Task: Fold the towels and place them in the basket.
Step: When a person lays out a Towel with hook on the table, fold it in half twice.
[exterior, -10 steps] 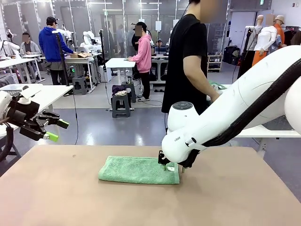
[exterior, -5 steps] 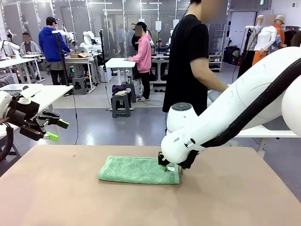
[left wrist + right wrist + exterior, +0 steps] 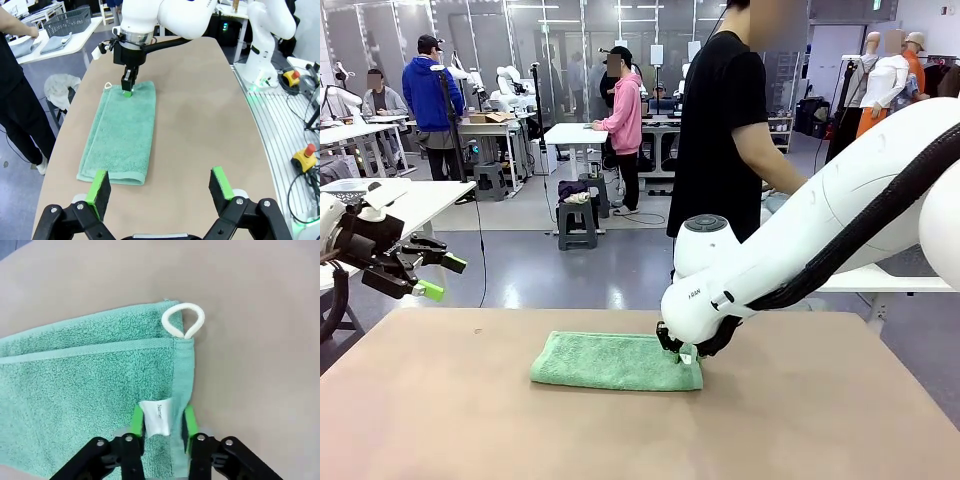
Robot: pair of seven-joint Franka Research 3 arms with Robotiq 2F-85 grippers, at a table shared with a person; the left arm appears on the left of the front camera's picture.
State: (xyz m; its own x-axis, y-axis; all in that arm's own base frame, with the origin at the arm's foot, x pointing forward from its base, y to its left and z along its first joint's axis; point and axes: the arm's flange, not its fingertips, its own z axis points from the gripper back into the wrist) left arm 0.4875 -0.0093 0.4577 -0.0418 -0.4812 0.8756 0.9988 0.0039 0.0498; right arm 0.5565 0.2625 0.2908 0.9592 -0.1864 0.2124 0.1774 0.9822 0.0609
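On the brown worktop [image 3: 800, 420] a single mint-green towel [image 3: 615, 361] lies folded into a long strip in the middle, its length running left to right, flat on the surface. The left claw [image 3: 435, 278] hangs in the air beyond the worktop's left edge, released, its green-padded fingers [image 3: 99, 184] spread wide with nothing between them and well apart from the towel's left end. The right claw [image 3: 686, 355] has its tips down on the towel's right end, closing around the hemmed edge of the cloth; the two green pads [image 3: 137, 421] are still apart, on either side of the fabric and a small white label [image 3: 157, 417] sewn there. Just beyond the pads, at the towel's far right corner, a white loop [image 3: 183, 320] lies flat on the worktop. At the far side a person [image 3: 725, 130] in black stands turned to the right, reaching toward a white worktop [image 3: 82, 37] where folded grey cloths [image 3: 55, 44] lie and the dark lattice-sided basket [image 3: 67, 21] sits behind them.
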